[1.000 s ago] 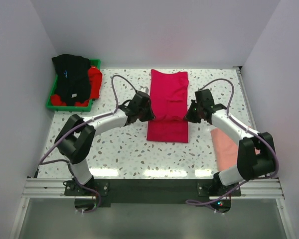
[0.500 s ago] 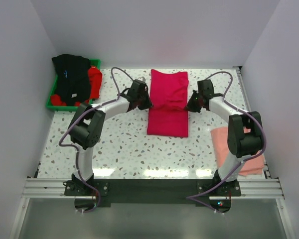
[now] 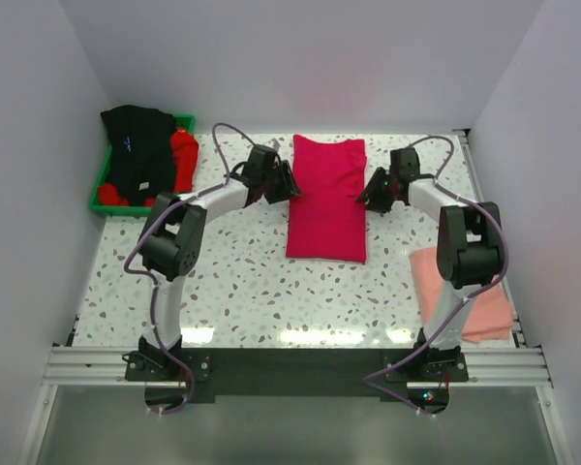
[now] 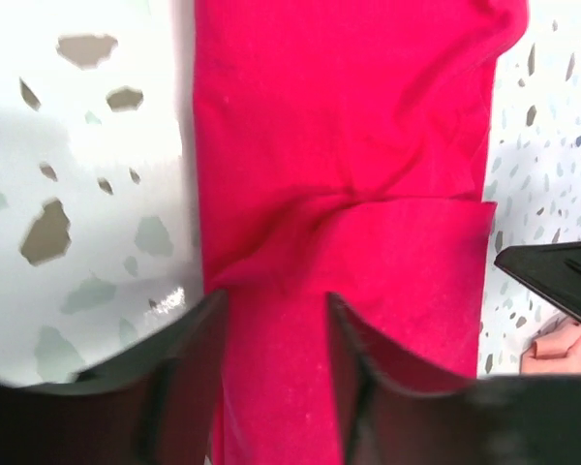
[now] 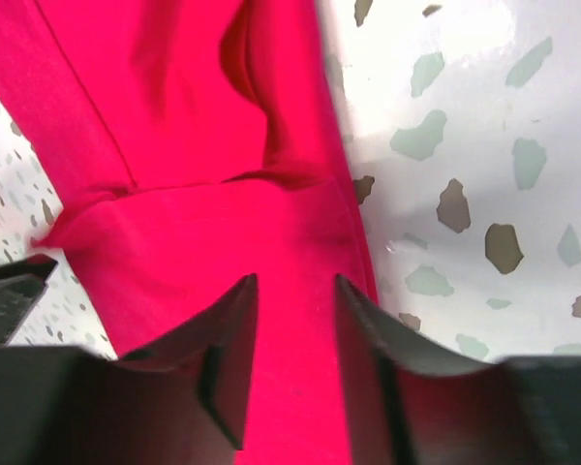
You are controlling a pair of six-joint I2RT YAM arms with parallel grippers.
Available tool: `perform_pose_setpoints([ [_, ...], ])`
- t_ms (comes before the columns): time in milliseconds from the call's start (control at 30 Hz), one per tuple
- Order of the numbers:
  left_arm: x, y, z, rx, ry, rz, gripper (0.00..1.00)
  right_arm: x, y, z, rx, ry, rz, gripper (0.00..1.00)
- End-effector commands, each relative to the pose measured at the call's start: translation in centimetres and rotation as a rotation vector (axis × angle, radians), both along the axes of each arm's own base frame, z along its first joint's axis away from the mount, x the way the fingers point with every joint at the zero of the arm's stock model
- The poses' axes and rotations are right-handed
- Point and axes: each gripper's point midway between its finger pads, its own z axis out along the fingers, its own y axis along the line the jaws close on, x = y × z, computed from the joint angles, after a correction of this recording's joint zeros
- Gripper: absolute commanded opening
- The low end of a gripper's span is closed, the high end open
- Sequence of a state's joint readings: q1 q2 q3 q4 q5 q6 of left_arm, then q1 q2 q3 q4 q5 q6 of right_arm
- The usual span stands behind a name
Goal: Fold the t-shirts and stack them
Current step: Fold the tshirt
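The crimson-pink t-shirt (image 3: 326, 203) lies folded into a long rectangle at the table's middle back. My left gripper (image 3: 287, 184) is at its left edge and my right gripper (image 3: 368, 194) at its right edge. In the left wrist view the gripper (image 4: 276, 300) is open, with crimson cloth (image 4: 349, 145) lying flat below the gap and a fold edge across it. The right gripper (image 5: 294, 283) is also open over the same cloth (image 5: 174, 116). A salmon-pink t-shirt (image 3: 460, 291) lies folded at the right. A black t-shirt (image 3: 138, 150) and a bright red one (image 3: 182, 160) are heaped in the tray.
A green plastic tray (image 3: 100, 194) sits at the back left corner. White walls close the table on the left, back and right. Speckled tabletop (image 3: 242, 281) stretches in front of the crimson shirt toward the arm bases.
Both grippers carried a flap of the crimson shirt toward the back, laid it down and opened. The shirt now lies as one shorter rectangle.
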State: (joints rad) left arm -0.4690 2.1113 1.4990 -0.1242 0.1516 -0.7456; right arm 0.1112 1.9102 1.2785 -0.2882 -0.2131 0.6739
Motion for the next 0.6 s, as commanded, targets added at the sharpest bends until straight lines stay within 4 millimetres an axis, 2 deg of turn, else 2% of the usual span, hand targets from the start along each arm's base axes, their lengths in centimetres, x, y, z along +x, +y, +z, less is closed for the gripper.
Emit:
perform_pose_setpoints([
  [0,2.2,1.2,4.3,-0.066,-0.136,-0.007,0.55,2.9,-0.2,4.0,0.005,-0.132,0.025,0.43],
  [33,2.0,1.6,4.6,-0.066,-0.141,-0.008,0.56,2.7,-0.5,4.2,-0.007,-0.127,0.024,0.49],
  [100,2.1,1.7,6.8,-0.091,-0.201,-0.004,0.59,2.4,-1.1,5.7,-0.042,-0.159,0.012,0.52],
  [133,1.5,1.8,6.6,-0.097,-0.193,-0.007,0.59,2.3,-1.3,6.3,-0.048,-0.175,0.005,0.53],
  [167,1.1,1.7,7.4,-0.114,-0.201,-0.014,0.59,1.6,-1.0,6.1,-0.048,-0.168,0.009,0.53],
  [200,0.4,1.4,6.9,-0.125,-0.188,-0.022,0.56,1.2,-0.7,7.2,-0.041,-0.194,0.011,0.52],
  [233,-0.2,1.0,6.8,-0.142,-0.174,-0.024,0.54,0.8,-0.2,7.6,-0.048,-0.205,0.022,0.52],
  [267,-0.7,0.7,7.2,-0.157,-0.176,-0.032,0.52,-0.5,0.9,6.7,-0.056,-0.185,0.051,0.52],
  [300,-1.8,0.2,6.4,-0.157,-0.159,-0.045,0.44,-1.1,1.4,7.1,-0.066,-0.196,0.062,0.51],
  [333,-2.3,-0.2,6.3,-0.164,-0.155,-0.051,0.41,-1.6,2.0,7.0,-0.068,-0.199,0.076,0.51],
  [367,-2.8,-0.5,6.4,-0.169,-0.157,-0.060,0.38,-3.2,3.0,5.5,-0.073,-0.165,0.101,0.50],
  [400,-3.7,-1.1,5.7,-0.168,-0.144,-0.074,0.32,-3.7,3.4,5.7,-0.066,-0.178,0.099,0.46],
  [433,-4.1,-1.4,5.8,-0.175,-0.143,-0.078,0.29,-5.3,3.9,4.0,-0.065,-0.143,0.115,0.45],
  [567,-6.3,-2.4,4.1,-0.190,-0.106,-0.108,0.22,-8.3,4.8,1.4,-0.036,-0.099,0.142,0.43],
])
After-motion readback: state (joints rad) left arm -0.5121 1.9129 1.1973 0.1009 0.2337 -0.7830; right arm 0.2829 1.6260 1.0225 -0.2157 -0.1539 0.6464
